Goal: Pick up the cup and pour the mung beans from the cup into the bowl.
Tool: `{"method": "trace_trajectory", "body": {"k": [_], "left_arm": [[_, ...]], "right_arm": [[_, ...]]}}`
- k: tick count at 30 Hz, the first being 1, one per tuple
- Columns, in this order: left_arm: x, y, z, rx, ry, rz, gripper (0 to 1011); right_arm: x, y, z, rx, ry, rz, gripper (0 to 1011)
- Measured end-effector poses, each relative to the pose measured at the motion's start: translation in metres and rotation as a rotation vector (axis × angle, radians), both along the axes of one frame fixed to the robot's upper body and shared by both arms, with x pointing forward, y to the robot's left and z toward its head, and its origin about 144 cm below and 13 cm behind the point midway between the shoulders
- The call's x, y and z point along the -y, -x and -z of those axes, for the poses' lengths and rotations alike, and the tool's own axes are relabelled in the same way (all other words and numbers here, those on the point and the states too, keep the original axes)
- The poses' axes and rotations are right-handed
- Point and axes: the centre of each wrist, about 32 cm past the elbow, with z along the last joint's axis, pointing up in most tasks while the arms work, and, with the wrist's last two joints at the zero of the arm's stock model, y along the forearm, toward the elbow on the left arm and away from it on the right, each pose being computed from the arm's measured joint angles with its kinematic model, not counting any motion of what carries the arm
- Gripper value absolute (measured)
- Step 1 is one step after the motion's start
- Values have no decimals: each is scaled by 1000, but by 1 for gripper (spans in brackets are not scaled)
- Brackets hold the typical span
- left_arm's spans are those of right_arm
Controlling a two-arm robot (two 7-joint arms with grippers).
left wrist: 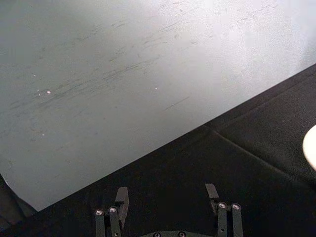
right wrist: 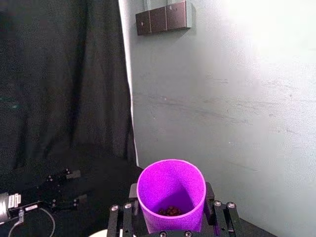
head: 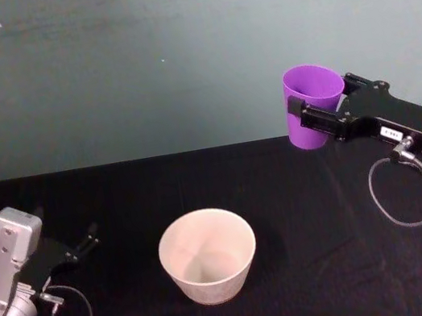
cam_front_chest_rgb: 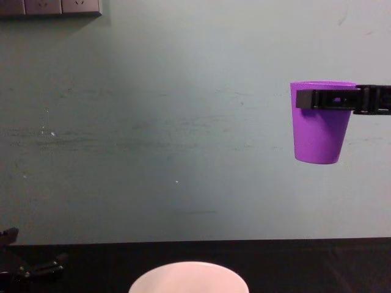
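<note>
Purple cup [head: 313,87], upright with mung beans [right wrist: 171,211] in its bottom, is pinched by the right gripper [head: 320,118] high and to the right of the white bowl [head: 214,284]: lifted, not yet poured, so the next move probably calls for carrying it over the bowl and tilting; left gripper [head: 88,239] parked, fingers spread.

The black-clothed table [head: 297,184] meets a scuffed grey-green wall [head: 136,56] at its far edge; sockets [cam_front_chest_rgb: 50,6] sit high on the wall, a black curtain [right wrist: 59,79] beside it.

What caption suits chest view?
Right end effector holds purple plastic cup aloft, right of round white bowl; left end effector idle.
</note>
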Motion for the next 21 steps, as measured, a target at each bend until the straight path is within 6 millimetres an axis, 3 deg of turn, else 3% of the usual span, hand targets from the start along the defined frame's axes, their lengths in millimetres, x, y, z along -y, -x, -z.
{"method": "trace_trajectory", "body": {"k": [21], "left_arm": [[0,0,0,0,0,0,1003]], "right_arm": [[0,0,0,0,0,0,748]]}}
